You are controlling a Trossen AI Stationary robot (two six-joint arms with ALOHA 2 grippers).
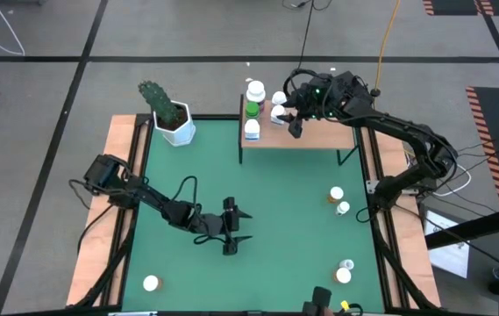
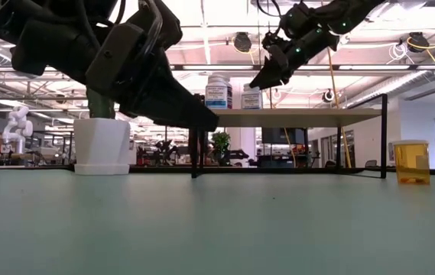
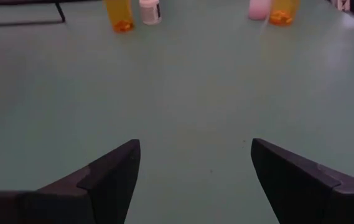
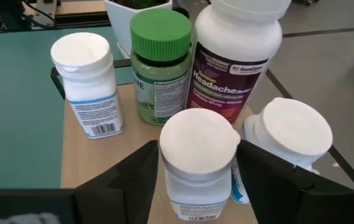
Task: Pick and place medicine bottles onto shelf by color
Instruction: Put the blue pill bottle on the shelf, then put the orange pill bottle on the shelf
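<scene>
The light-wood shelf [image 1: 319,136] stands at the mat's far edge. Several medicine bottles crowd its left end: a big white one [image 4: 236,56], a green-capped one [image 4: 160,62], a white one with a blue band [image 4: 89,84], a white-capped one [image 4: 295,134], and the white-capped bottle [image 4: 198,140] between my right gripper's [image 4: 198,152] fingers. My left gripper [image 1: 237,226] hovers open over the middle of the mat, touching nothing. Two orange [image 3: 119,14] [image 3: 282,12], a white [image 3: 150,11] and a pink bottle [image 3: 259,9] stand on the mat's right side. My right gripper is letting go of the white-capped bottle just below its cap [image 4: 172,177], one finger [image 4: 133,177] on each side. The fingers slant down from the far right. The bottle stands upright with its base on the shelf's board [image 4: 83,162], among the other bottles.
A white hexagonal pot with a cactus [image 1: 177,127] stands at the mat's far left corner. One more white-capped bottle [image 1: 151,283] stands near the mat's near left corner. Wooden strips edge the mat. The shelf's right half [image 2: 332,116] is bare.
</scene>
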